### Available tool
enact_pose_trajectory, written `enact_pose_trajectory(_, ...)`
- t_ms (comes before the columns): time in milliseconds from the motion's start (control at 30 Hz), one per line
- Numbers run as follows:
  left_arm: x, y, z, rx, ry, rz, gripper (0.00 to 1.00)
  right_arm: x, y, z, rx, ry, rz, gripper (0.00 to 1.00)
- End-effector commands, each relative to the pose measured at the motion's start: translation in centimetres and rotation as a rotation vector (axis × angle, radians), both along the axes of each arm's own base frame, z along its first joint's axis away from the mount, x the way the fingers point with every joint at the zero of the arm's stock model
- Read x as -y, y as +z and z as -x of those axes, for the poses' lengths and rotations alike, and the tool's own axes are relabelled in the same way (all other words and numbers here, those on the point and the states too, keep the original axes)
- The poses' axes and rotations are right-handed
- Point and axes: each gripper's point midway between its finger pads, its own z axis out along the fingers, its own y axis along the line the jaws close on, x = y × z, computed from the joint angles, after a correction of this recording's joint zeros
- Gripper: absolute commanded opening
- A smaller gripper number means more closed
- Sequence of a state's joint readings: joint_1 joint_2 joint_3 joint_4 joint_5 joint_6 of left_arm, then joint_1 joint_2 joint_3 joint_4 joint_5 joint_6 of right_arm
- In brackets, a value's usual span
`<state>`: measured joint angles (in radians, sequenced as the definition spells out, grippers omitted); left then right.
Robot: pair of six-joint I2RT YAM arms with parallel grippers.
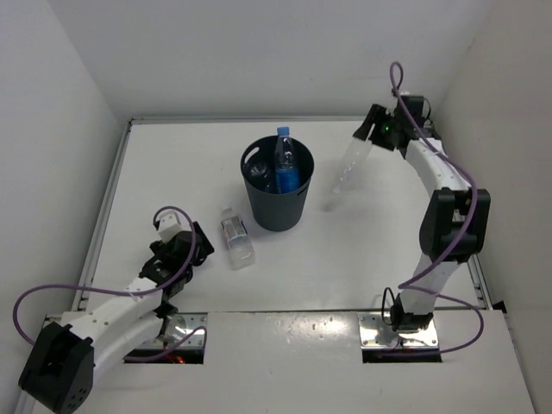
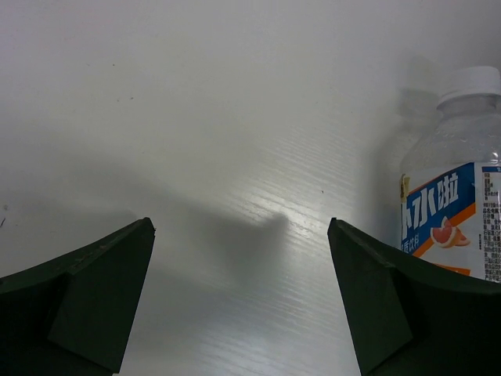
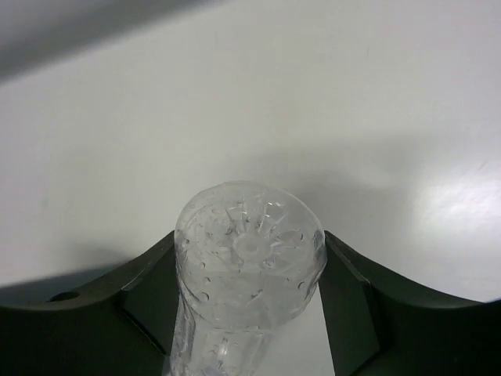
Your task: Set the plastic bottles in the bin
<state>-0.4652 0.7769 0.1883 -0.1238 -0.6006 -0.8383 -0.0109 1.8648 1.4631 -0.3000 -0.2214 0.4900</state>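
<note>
White table (image 1: 362, 259): bin (image 1: 297, 203) holds blue-label bottle (image 1: 285, 164); labelled bottle (image 1: 235, 237) lies left of bin. Right gripper (image 1: 369, 131) clamps unlabelled bottle (image 1: 349, 164); left gripper (image 2: 239, 227) agape.

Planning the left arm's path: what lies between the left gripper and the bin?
Top view: a labelled bottle lying on the table, between left gripper and bin.

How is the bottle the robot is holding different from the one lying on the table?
The held bottle hangs in the air, pinched in the right claw; the lying bottle rests on its side on the table, ungripped. The held bottle has no label; the lying bottle wears a printed one. Both are clear plastic and outside the bin.
</note>
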Motion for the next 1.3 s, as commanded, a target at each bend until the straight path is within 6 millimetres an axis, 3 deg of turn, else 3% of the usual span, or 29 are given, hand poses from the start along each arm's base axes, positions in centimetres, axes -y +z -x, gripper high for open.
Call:
enact_pose_trajectory(0, 1.3, 1.9, -1.7, 0.047, -0.041, 0.014, 1.00, 2.7, 7.7, -2.6, 0.197, -0.107, 0.083, 0.21)
enact_pose_trajectory(267, 1.5, 2.3, -1.9, 0.057, -0.041, 0.018, 1.00, 5.0, 12.0, -3.1, 0.298, -0.182, 0.161, 0.16)
enact_pose_trajectory(333, 1.4, 2.1, -1.7, 0.058, -0.041, 0.019, 1.00, 5.3, 14.7, -3.7, 0.357, -0.187, 0.176, 0.16)
enact_pose_trajectory(367, 1.4, 2.3, -1.8, 0.066, -0.041, 0.023, 1.00, 5.5, 17.2, -4.2, 0.411, -0.193, 0.188, 0.16)
enact_pose_trajectory(433, 1.4, 2.4, -1.8, 0.066, -0.041, 0.023, 1.00, 5.9, 19.5, -4.9, 0.468, -0.213, 0.203, 0.16)
enact_pose_trajectory(467, 1.4, 2.4, -1.8, 0.066, -0.041, 0.023, 1.00, 6.2, 22.7, -5.0, 0.533, -0.224, 0.214, 0.16)
enact_pose_trajectory(500, 1.4, 2.4, -1.8, 0.066, -0.041, 0.023, 1.00, 5.8, 23.5, -5.4, 0.554, -0.226, 0.215, 0.16)
enact_pose_trajectory(567, 1.4, 2.4, -1.8, 0.066, -0.041, 0.023, 1.00, 5.7, 27.2, -5.6, 0.637, -0.240, 0.236, 0.16)
enact_pose_trajectory(667, 1.4, 2.4, -1.8, 0.066, -0.041, 0.023, 1.00, 5.5, 29.4, -6.0, 0.691, -0.241, 0.252, 0.15)
enact_pose_trajectory(800, 1.1, 2.5, -1.5, 0.068, -0.028, 0.025, 1.00, 5.1, 29.5, -5.7, 0.692, -0.241, 0.253, 0.15)
enact_pose_trajectory(833, 1.0, 2.9, -1.6, 0.083, -0.020, 0.026, 1.00, 4.6, 28.9, -5.7, 0.681, -0.231, 0.251, 0.15)
enact_pose_trajectory(900, 0.7, 3.1, -1.3, 0.107, -0.001, 0.048, 1.00, 3.8, 30.1, -5.0, 0.706, -0.206, 0.238, 0.15)
enact_pose_trajectory(933, 0.9, 4.0, -1.4, 0.156, 0.005, 0.078, 1.00, 3.2, 29.7, -5.0, 0.698, -0.195, 0.235, 0.15)
enact_pose_trajectory(967, 0.9, 4.2, -1.3, 0.175, 0.012, 0.100, 1.00, 3.0, 30.2, -4.7, 0.708, -0.186, 0.230, 0.15)
enact_pose_trajectory(1000, 1.0, 3.4, -0.9, 0.178, 0.003, 0.123, 1.00, 1.5, 30.5, -4.7, 0.725, -0.151, 0.224, 0.15)
enact_pose_trajectory(1033, 1.1, 4.1, -0.9, 0.228, 0.006, 0.156, 1.00, 0.9, 31.8, -4.3, 0.758, -0.145, 0.216, 0.14)
enact_pose_trajectory(1267, 1.4, 1.3, 0.8, 0.212, 0.055, 0.254, 1.00, -6.4, 36.7, -0.7, 0.919, 0.089, 0.114, 0.14)
